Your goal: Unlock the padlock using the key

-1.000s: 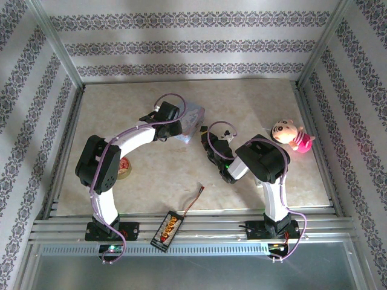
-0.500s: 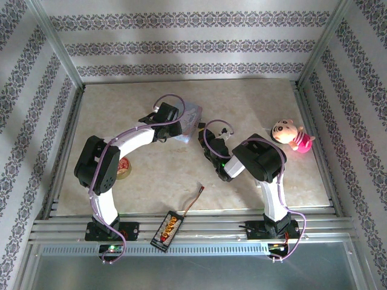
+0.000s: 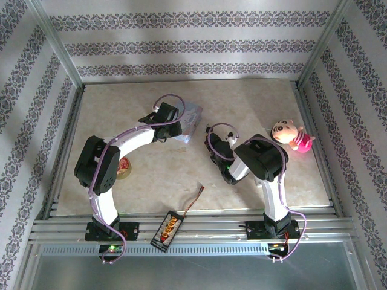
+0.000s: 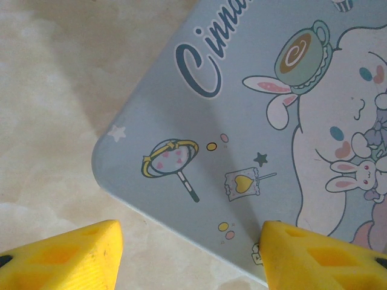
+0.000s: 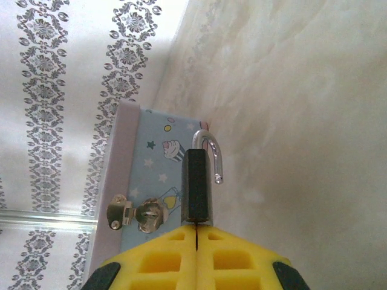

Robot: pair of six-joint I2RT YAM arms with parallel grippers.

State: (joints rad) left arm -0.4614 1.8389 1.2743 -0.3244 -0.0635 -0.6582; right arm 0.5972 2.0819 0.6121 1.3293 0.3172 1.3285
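The padlock (image 5: 197, 184) is held off the table (image 3: 157, 175) at the tips of the right gripper (image 5: 196, 228) and is seen edge-on in the right wrist view. The 2 yellow fingers (image 5: 163, 254) are pressed together with no gap, and the dark body stands out from their seam toward 12 o'clock. Whether the body itself or something thin in its base is pinched cannot be told. The silver shackle (image 5: 211, 154) is swung open: 1 leg is seated in the body, and the other ends free at 2 o'clock of it. At 10 o'clock of the padlock the pale-blue tin (image 5: 160, 163) is seen, with a metal latch (image 5: 130, 214) on its side wall.

In the top view the right gripper (image 3: 213, 135) is found near the middle of the table, with the tin (image 3: 192, 113) just beside it at 11 o'clock. The left gripper (image 3: 183, 130) is placed at the tin's near corner. In the left wrist view its jaws are spread wide and nothing is gripped. 1 finger (image 4: 60, 254) is seen over bare table at 7 o'clock, and the other (image 4: 320, 257) over the tin's edge at 5 o'clock. The printed corner of the tin lies between them.

A plush (image 3: 291, 135) is seen at 3 o'clock of the right gripper, well apart. A wired board (image 3: 168, 228) lies at 6 o'clock by the near edge.
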